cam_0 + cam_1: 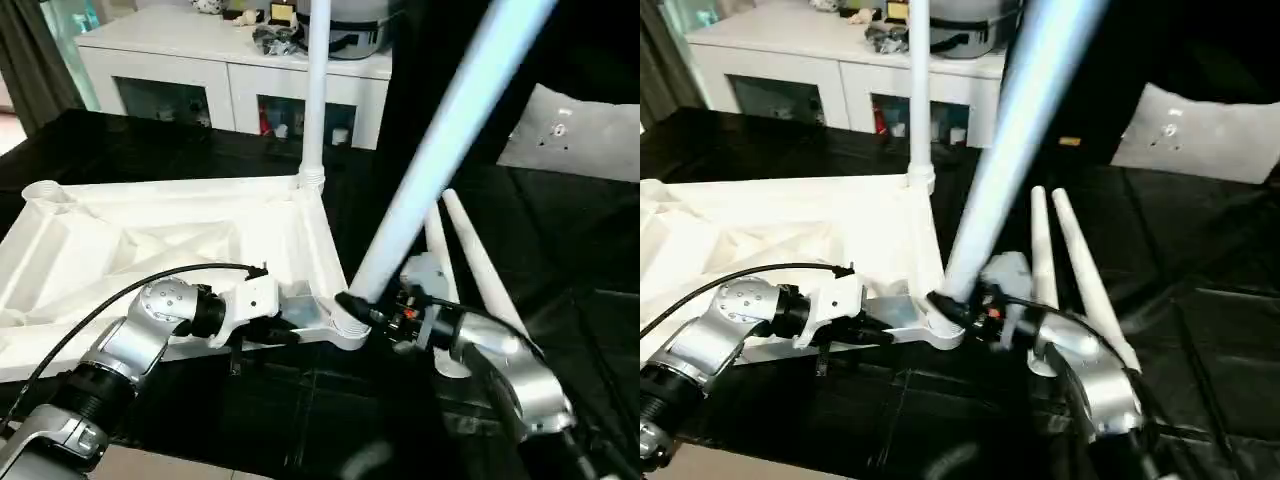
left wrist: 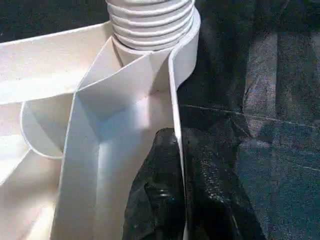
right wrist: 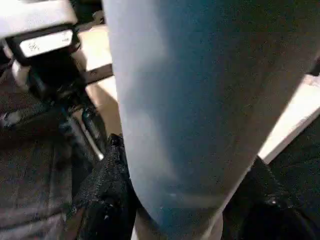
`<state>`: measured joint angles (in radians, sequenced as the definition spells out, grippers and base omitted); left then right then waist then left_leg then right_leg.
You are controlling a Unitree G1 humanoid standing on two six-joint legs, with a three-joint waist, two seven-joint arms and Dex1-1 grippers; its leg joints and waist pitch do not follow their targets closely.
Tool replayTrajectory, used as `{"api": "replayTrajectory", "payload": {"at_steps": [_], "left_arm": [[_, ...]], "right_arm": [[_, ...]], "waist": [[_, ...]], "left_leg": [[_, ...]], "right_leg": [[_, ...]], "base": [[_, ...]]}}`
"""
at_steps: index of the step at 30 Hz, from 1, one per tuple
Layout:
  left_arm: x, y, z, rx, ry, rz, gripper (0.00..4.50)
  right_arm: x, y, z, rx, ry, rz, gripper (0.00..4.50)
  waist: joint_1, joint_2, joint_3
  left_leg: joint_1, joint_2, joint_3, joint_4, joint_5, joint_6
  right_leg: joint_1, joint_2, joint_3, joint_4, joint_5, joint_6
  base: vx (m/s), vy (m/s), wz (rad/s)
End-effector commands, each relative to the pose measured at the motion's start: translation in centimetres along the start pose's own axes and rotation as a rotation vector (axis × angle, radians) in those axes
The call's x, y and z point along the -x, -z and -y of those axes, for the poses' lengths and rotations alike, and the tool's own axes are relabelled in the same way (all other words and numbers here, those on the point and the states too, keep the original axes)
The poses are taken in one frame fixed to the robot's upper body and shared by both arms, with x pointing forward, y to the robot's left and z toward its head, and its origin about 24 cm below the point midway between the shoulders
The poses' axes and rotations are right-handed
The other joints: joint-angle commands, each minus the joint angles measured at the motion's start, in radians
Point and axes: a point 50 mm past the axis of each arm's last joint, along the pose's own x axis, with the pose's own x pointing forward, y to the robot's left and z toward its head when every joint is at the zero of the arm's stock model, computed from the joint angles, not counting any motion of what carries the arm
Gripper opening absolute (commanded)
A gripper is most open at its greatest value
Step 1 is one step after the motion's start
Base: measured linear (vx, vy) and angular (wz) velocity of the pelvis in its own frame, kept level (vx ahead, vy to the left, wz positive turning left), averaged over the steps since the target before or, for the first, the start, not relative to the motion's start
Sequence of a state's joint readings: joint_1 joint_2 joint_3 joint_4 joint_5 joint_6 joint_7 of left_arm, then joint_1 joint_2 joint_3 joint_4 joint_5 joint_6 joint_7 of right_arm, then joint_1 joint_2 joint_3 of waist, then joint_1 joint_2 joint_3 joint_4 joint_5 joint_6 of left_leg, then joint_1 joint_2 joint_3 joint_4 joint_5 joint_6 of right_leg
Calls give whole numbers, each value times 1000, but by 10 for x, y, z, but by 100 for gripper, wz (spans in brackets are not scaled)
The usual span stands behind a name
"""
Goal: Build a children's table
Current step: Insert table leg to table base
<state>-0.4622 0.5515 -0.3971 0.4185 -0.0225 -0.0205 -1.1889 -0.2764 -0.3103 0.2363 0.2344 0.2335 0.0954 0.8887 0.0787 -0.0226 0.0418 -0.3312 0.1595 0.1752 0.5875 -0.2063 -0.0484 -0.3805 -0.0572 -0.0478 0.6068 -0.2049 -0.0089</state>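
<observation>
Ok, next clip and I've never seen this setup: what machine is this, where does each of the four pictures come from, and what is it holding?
This is a two-armed humanoid robot putting together a white plastic children's table. The two wide pictures come from a stereo camera on its head, looking down over its silver forearms. The other two come from cameras on its wrists, looking along each gripper.

The table top lies upside down on a black surface, ribbed underside up. One leg already stands upright in the far corner socket. The left gripper has its jaws closed on the top's near edge, beside the near corner socket, steadying it. The right gripper has its jaws closed on a second leg, which leans at an angle with its threaded end at that near socket. Two more legs lie on the surface to the right. A white cabinet stands behind.
</observation>
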Motion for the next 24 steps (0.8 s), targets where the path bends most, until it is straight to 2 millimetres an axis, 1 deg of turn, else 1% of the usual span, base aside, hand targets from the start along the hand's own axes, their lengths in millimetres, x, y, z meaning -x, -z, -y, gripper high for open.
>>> {"api": "replayTrajectory", "payload": {"at_steps": [1, 2, 3, 4, 5, 6, 7, 8, 9, 10, 11, 12, 13, 14, 16, 17, 18, 19, 20, 22, 23, 24], "left_arm": [[0, -2, 4, -60, 73, -34, 0], [1, -3, 5, -76, 90, -38, 0], [1, -5, 4, -96, 109, -40, 0], [1, -5, 4, -96, 109, -40, 0], [2, -11, 1, -110, 119, -28, 0], [2, -11, 1, -110, 119, -28, 0], [3, -13, -1, -117, 122, -23, 0], [3, -17, -6, -127, 120, -18, 0], [4, -21, -12, -139, 117, -15, 0], [5, -24, -15, -147, 114, -14, 0], [7, -28, -21, -160, 113, -15, 0], [7, -28, -21, -160, 113, -15, 0], [8, -33, -27, -176, 111, -16, 0], [10, -37, -30, -184, 108, -15, 0], [11, -40, -33, -190, 105, -13, 0], [13, -40, -35, -191, 101, -15, 0], [13, -40, -35, -191, 101, -15, 0], [15, -39, -37, -190, 92, -28, 0], [16, -38, -38, -187, 88, -32, 0], [19, -34, -40, -184, 81, -47, 0], [22, -32, -40, -176, 74, -54, 0], [24, -30, -40, -172, 70, -59, 0]], "right_arm": [[12, 69, -16, -160, -54, -331, 188], [10, 70, -16, -163, -68, -340, 188], [7, 71, -17, -167, -89, -350, 188], [7, 71, -17, -167, -89, -350, 188], [5, 70, -19, -167, -130, -363, 188], [5, 70, -19, -167, -130, -363, 188], [5, 70, -20, -168, -152, -369, 188], [5, 69, -21, -174, -186, -379, 188], [5, 68, -23, -179, -220, -390, 188], [5, 67, -23, -182, -240, -398, 188], [5, 66, -23, -183, -265, -407, 188], [5, 66, -23, -183, -265, -407, 188], [4, 63, -22, -183, -286, -415, 188], [2, 61, -20, -180, -289, -415, 188], [0, 59, -19, -178, -291, -413, 188], [-1, 58, -18, -176, -292, -411, 188], [-1, 58, -18, -176, -292, -411, 188], [-2, 57, -18, -173, -294, -405, 188], [-3, 56, -18, -172, -294, -402, 188], [-4, 55, -18, -170, -290, -396, 188], [-5, 55, -18, -168, -285, -390, 188], [-5, 54, -18, -167, -282, -388, 188]], "waist": [[-11, 11, 8], [-17, 10, 8], [-25, 7, 19], [-26, 9, 15], [-28, 5, 19], [-27, 6, 18], [-27, 6, 19], [-27, 5, 21], [-27, 1, 26], [-25, 2, 25], [-26, -5, 34], [-26, -5, 34], [-26, -5, 33], [-25, -8, 35], [-26, -8, 34], [-27, -11, 39], [-27, -11, 39], [-27, -8, 42], [-27, -8, 44], [-27, -9, 50], [-25, -10, 53], [-26, -10, 57]], "left_leg": [[13, 71, -49, -99, -504, -23], [10, 71, -54, -103, -527, -25], [9, 72, -57, -108, -553, -26], [13, 71, -58, -107, -561, -27], [14, 72, -55, -113, -544, -23], [14, 73, -55, -114, -540, -22], [16, 74, -53, -115, -537, -21], [17, 75, -51, -117, -531, -19], [18, 75, -48, -120, -520, -15], [18, 76, -48, -121, -514, -16], [11, 77, -47, -124, -500, -12], [11, 77, -47, -124, -500, -12], [6, 80, -46, -125, -464, -11], [5, 82, -44, -125, -444, -9], [4, 84, -42, -125, -420, -9], [0, 85, -39, -125, -385, -5], [0, 85, -39, -125, -385, -5], [0, 85, -37, -124, -371, -1], [1, 84, -36, -124, -375, -1], [2, 85, -38, -127, -402, -4], [5, 85, -40, -127, -421, -5], [4, 87, -45, -130, -439, -8]], "right_leg": [[-18, -101, 61, -131, -692, -61], [-14, -100, 57, -128, -695, -60], [-18, -99, 56, -130, -702, -56], [-18, -98, 55, -131, -702, -54], [-16, -98, 58, -132, -667, -58], [-15, -98, 59, -132, -654, -63], [-16, -98, 61, -133, -644, -67], [-16, -96, 61, -133, -614, -77], [-16, -93, 62, -135, -584, -83], [-14, -94, 63, -131, -563, -90], [-13, -95, 65, -127, -539, -101], [-13, -95, 65, -127, -539, -101], [-6, -99, 67, -122, -486, -122], [-5, -100, 68, -118, -452, -136], [-1, -102, 68, -113, -410, -154], [2, -102, 68, -107, -357, -179], [2, -102, 68, -107, -357, -179], [3, -103, 69, -107, -349, -189], [1, -103, 69, -110, -360, -189], [0, -106, 70, -114, -424, -179], [-3, -110, 72, -120, -484, -165], [-5, -114, 73, -124, -548, -150]], "base": [[0, 0, 0], [0, 0, 0], [0, 0, 0], [0, 0, 0], [0, 0, 0], [0, 0, 0], [0, 0, 0], [0, 0, 0], [0, 0, 0], [0, 0, 0], [0, 0, 0], [0, 0, 0], [0, 0, 0], [0, 0, 0], [0, 0, 0], [0, 0, 0], [67, -4, -1], [0, 0, 0], [0, 0, 0], [0, 0, 0], [0, 0, 0], [0, 0, 0]]}}
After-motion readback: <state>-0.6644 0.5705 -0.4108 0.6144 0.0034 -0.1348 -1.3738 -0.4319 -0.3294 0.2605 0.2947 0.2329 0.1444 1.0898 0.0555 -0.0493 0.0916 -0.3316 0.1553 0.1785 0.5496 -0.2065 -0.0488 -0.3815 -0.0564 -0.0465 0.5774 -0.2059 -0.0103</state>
